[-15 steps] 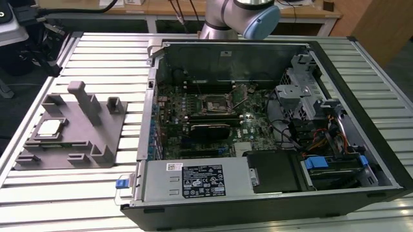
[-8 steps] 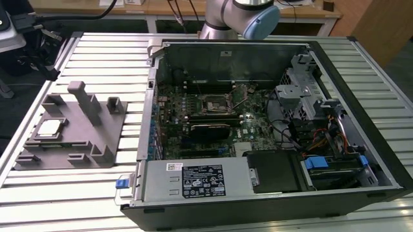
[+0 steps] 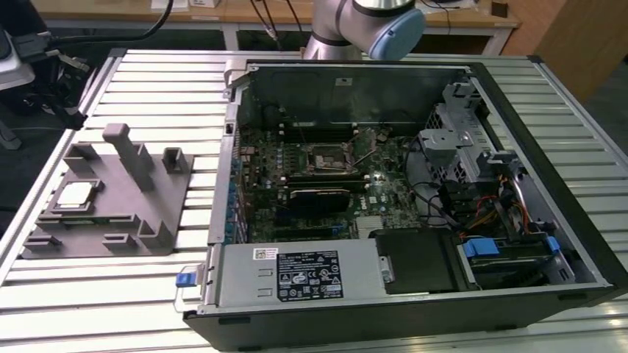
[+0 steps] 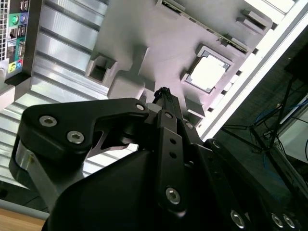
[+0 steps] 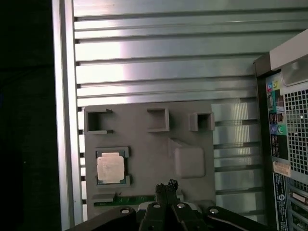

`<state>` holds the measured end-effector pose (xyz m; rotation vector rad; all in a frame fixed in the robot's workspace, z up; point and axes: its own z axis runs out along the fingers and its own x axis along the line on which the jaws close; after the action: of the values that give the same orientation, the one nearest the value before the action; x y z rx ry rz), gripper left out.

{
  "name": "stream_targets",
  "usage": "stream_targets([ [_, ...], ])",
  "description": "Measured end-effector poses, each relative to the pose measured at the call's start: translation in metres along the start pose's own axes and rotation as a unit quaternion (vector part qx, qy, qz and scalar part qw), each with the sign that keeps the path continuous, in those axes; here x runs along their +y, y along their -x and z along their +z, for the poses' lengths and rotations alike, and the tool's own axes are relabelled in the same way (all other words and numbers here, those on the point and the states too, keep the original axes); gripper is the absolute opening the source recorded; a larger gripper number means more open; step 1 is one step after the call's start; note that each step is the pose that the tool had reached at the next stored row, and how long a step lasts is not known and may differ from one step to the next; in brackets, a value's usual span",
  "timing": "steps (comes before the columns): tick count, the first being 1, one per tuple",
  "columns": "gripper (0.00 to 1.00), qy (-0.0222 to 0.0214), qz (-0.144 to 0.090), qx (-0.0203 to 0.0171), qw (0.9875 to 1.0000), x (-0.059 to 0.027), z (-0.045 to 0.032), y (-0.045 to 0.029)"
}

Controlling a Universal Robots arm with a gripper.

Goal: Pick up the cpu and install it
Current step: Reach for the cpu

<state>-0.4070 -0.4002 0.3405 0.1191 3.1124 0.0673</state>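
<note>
The cpu [image 5: 110, 167] is seen lying flat in a shallow square pocket of the grey block [image 5: 139, 149], shiny side up. It is likely kept there so that it cannot slide and can be found in the same spot each time. The block is set on the slatted worktop [image 3: 147, 73], just beside the open computer case [image 3: 393, 84], towards the exterior view's left. The case is laid on its side with the cover off, most likely so that the socket [image 3: 321, 156] on the board inside can be reached from above. In the first wrist view, the gripper [image 5: 166, 185] is held above the block, near the cpu but not over it and not touching it. Its fingers [image 5: 160, 192] are pressed together, and nothing is held between them. The cpu has not been picked up yet.
</note>
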Motion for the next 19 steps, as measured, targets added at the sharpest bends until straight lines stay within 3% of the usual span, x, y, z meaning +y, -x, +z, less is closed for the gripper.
stream_targets([
  [12,0.11,-0.0006,0.0,0.0,1.0,-0.0026,0.0201,-0.0228],
  [19,0.11,-0.0011,0.0,0.0,1.0,-0.0036,0.0279,-0.0308],
])
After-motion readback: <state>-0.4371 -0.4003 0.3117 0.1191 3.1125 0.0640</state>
